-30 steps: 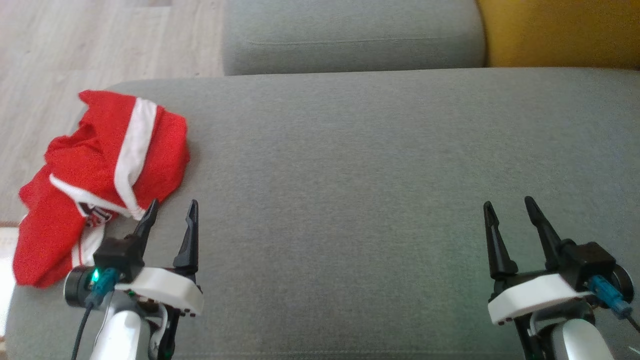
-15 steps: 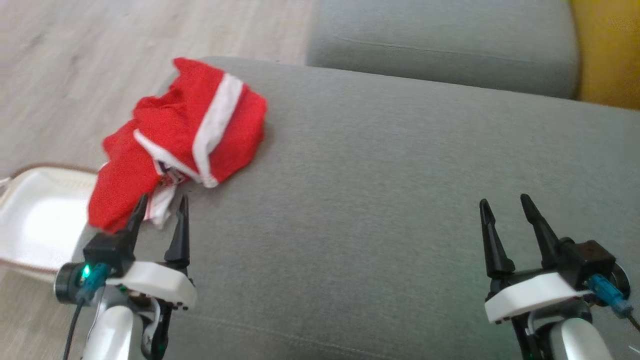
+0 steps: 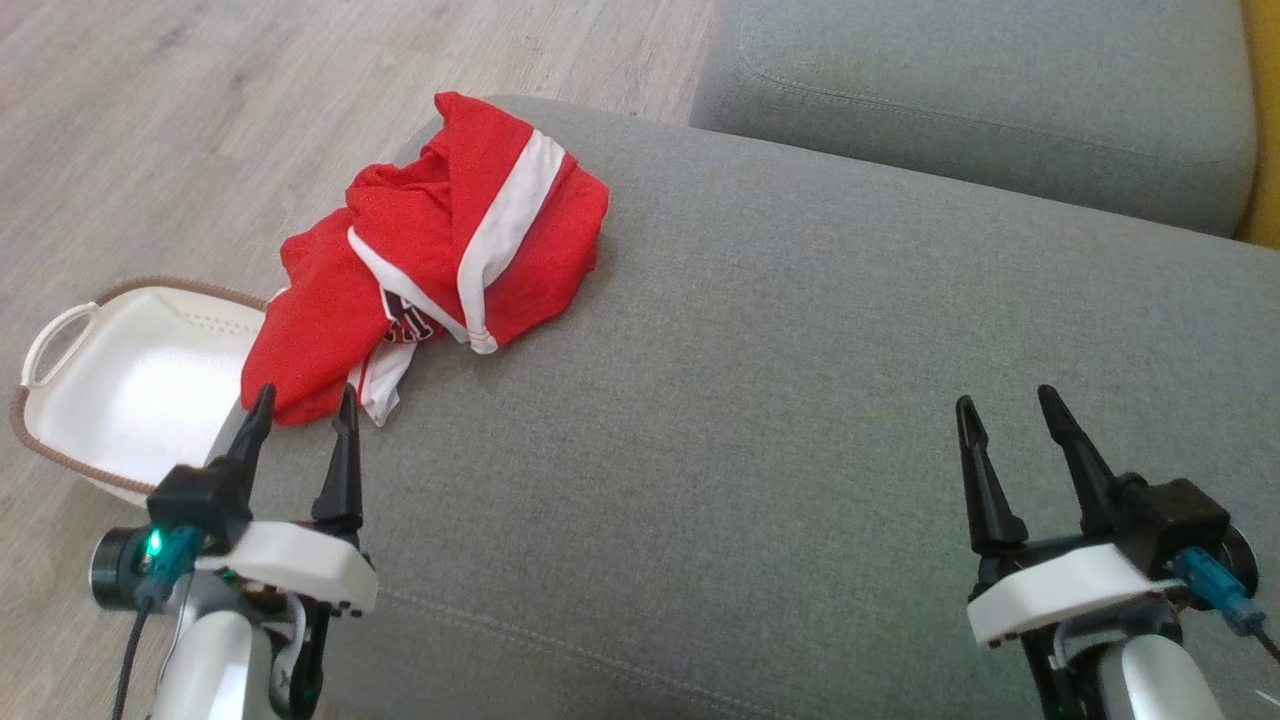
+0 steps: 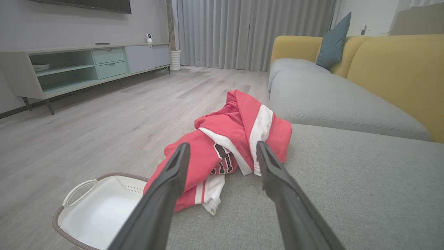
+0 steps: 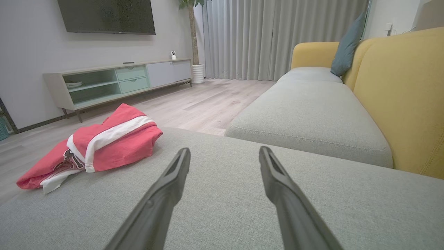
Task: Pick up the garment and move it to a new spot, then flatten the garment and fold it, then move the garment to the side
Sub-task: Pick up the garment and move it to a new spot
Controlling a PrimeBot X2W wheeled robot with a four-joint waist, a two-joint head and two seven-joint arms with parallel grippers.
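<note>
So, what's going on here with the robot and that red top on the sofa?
Nothing is held yet. A crumpled red and white garment lies at the left edge of the grey sofa seat, a white basket on the floor beside it. The left gripper, open, hovers just short of the garment; the right gripper, also open, hangs over bare seat.

The garment (image 3: 430, 230) is red with broad white stripes and a dark printed emblem half hidden in its folds. It lies crumpled in a loose, unfolded heap in the upper left of the head view, on the left end of the grey seat cushion (image 3: 800, 400). Layers are bunched over one another, and a white-edged hem sticks out at its lower end. Its lower-left part reaches the cushion's edge.
</note>
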